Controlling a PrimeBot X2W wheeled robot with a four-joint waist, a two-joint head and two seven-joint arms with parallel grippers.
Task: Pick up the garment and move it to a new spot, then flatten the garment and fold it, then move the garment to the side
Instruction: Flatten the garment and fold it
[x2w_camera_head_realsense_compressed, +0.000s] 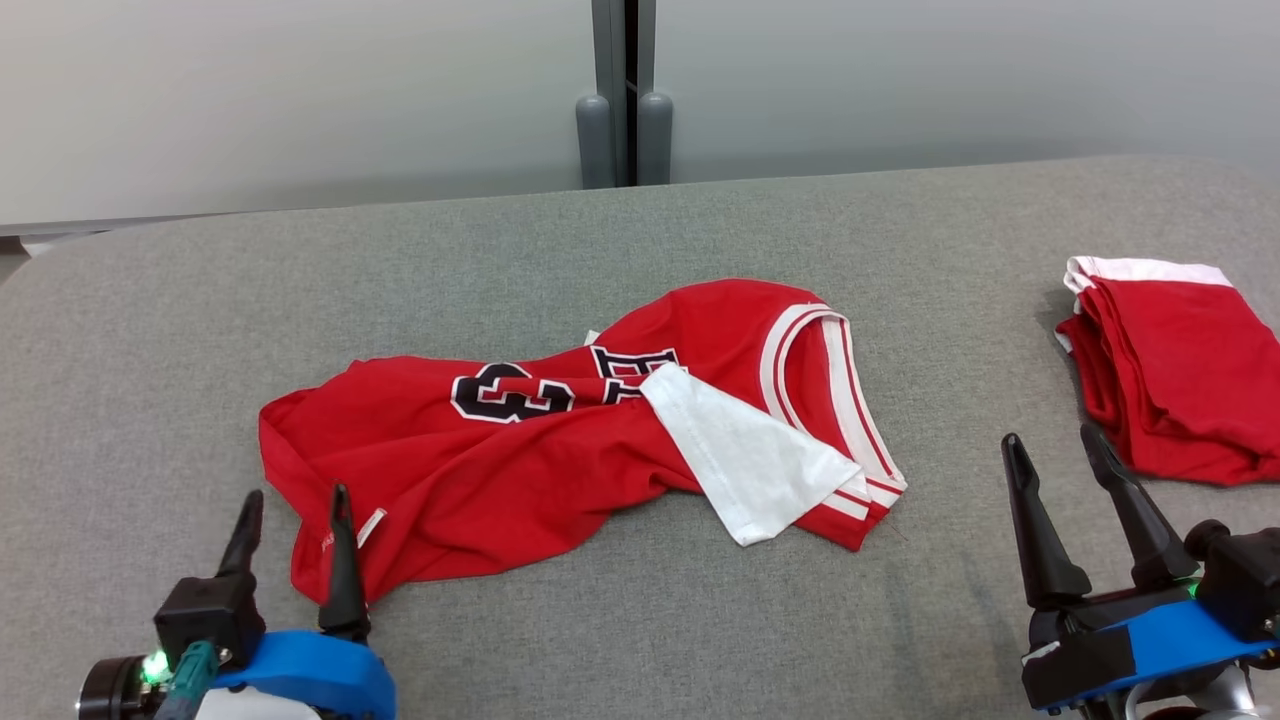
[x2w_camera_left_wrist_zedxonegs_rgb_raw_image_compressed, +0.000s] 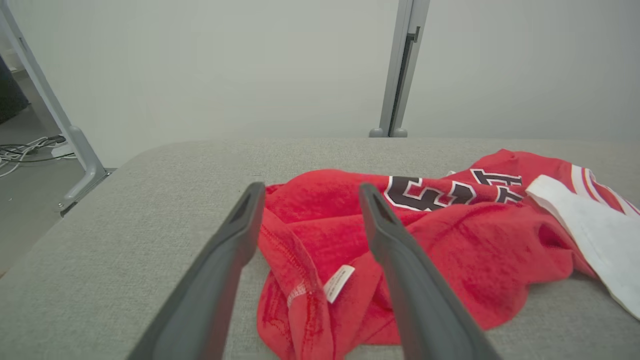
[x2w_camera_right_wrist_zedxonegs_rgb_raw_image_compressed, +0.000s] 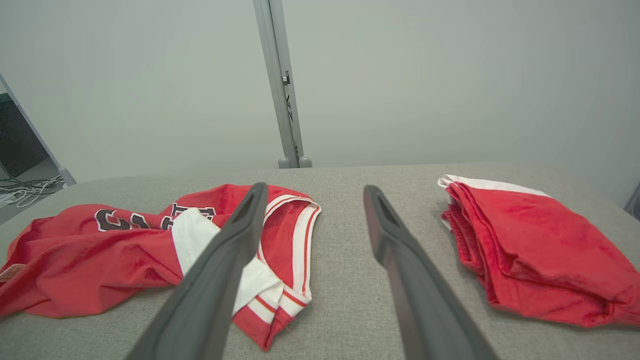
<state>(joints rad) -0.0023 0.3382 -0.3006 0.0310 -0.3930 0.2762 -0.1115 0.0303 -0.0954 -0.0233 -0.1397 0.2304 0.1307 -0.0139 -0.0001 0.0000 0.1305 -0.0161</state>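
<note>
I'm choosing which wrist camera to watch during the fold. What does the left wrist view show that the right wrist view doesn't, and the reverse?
Left wrist view adds: the open left gripper, its fingers framing the crumpled hem of the jersey, with the white label seen close. Right wrist view adds: the open right gripper, its fingers framing bare table, and a folded red garment to their right. Shared: the jersey with its white flap, the grey table and the post behind.
</note>
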